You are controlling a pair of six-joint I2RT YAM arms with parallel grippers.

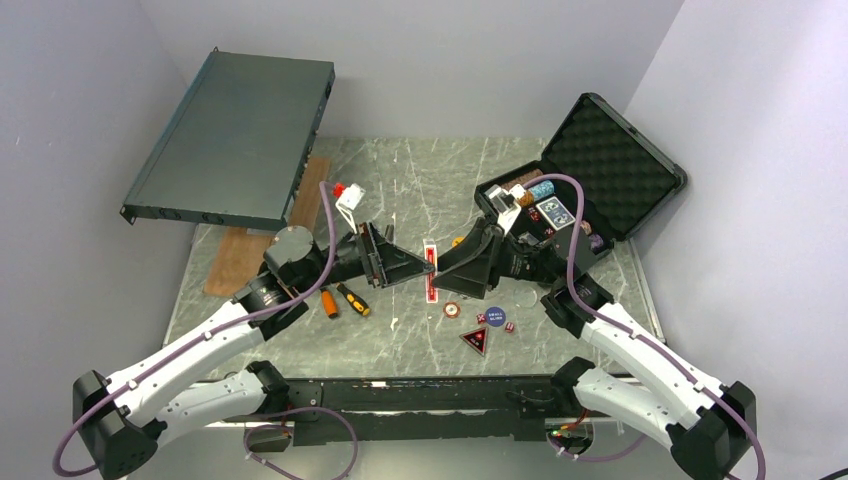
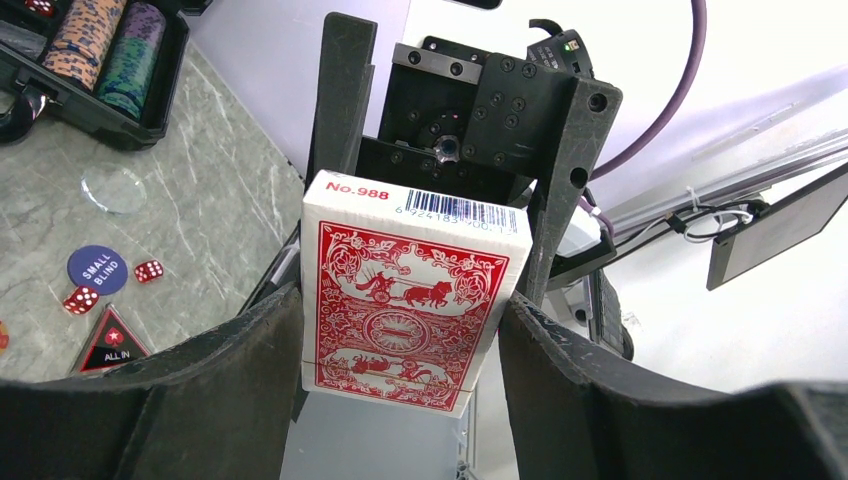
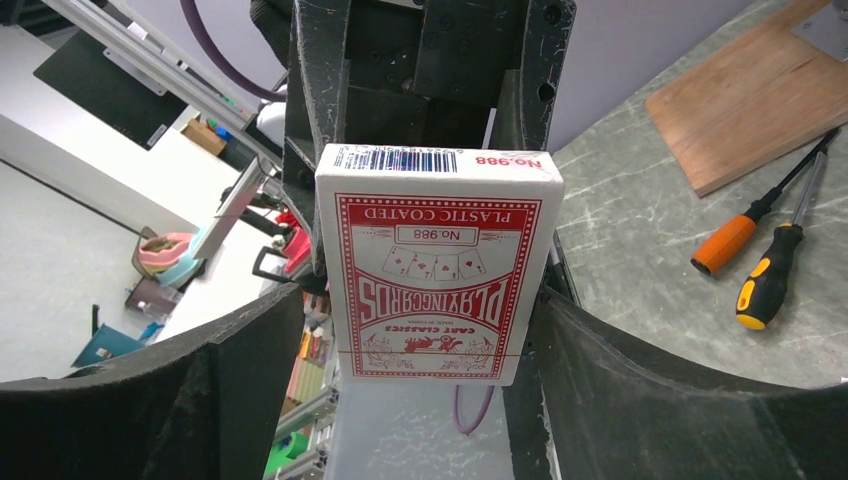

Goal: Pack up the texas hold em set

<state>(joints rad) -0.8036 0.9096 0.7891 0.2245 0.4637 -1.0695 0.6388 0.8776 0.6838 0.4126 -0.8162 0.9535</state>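
A red card deck (image 1: 430, 268) hangs above the table's middle between both grippers. My left gripper (image 2: 400, 320) is shut on it, both fingers pressed to the long sides of the red card deck (image 2: 405, 290). My right gripper (image 3: 420, 320) surrounds the other end of the red card deck (image 3: 435, 265); it is open, with a gap at one finger. The black case (image 1: 655, 200) lies open at the back right, holding chips (image 1: 540, 188) and a blue deck (image 1: 555, 212). A small-blind button (image 1: 495, 316), an all-in triangle (image 1: 474, 340) and dice (image 1: 510, 326) lie on the table.
A dark-grey rack unit (image 1: 235, 140) leans at the back left over a wooden board (image 1: 240, 255). Two orange-handled screwdrivers (image 1: 340, 298) lie under my left arm. One loose chip (image 1: 452, 310) sits below the grippers, and a clear disc (image 2: 113, 188) lies near the case.
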